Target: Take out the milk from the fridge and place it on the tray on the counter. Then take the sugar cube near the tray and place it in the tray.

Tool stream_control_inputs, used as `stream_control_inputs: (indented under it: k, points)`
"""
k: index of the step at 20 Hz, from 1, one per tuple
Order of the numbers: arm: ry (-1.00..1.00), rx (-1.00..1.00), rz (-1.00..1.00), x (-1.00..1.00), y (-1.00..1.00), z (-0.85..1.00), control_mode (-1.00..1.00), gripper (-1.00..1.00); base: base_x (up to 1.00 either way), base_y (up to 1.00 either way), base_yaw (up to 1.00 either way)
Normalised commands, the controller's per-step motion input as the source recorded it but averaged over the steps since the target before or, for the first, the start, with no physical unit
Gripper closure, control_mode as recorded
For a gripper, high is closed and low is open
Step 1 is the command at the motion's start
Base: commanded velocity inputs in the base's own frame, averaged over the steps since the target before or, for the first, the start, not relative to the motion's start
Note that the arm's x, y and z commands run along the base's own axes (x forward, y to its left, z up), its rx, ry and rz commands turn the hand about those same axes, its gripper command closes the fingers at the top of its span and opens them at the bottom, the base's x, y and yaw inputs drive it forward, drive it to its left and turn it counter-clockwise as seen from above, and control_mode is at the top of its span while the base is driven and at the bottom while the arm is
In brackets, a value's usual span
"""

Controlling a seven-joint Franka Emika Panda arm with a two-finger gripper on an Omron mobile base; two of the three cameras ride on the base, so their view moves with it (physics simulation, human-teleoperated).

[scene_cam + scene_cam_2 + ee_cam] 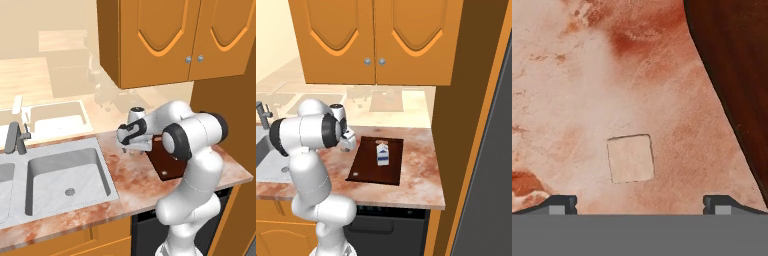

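Sugar cube (pixel 630 158) lies on the counter (pixel 572 90) between the released fingers (pixel 562 204), seemingly untouched.

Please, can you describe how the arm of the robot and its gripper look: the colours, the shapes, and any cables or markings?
The arm is glossy white, built of thick rounded segments with dark, nearly black rings at the joints. The gripper has two small dark finger tips with paler grey pads. No cables or markings are visible.
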Motion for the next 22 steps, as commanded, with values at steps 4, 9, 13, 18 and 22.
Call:
stream_control_inputs:
  k: [4,9,13,18,22]
  points:
    - [0.0,0.0,0.0,0.1,0.0,-0.04,-1.0,-1.0,0.0,0.0,0.0]
    - [0.0,0.0,0.0,0.15,0.0,-0.08,-1.0,-1.0,0.0,0.0,0.0]
    - [0.0,0.0,0.0,0.12,0.0,-0.11,-1.0,-1.0,0.0,0.0,0.0]
    - [0.0,0.0,0.0,0.05,0.0,-0.14,-1.0,-1.0,0.0,0.0,0.0]
    - [-0.01,0.0,0.0,0.08,0.0,-0.2,-1.0,-1.0,0.0,0.0,0.0]
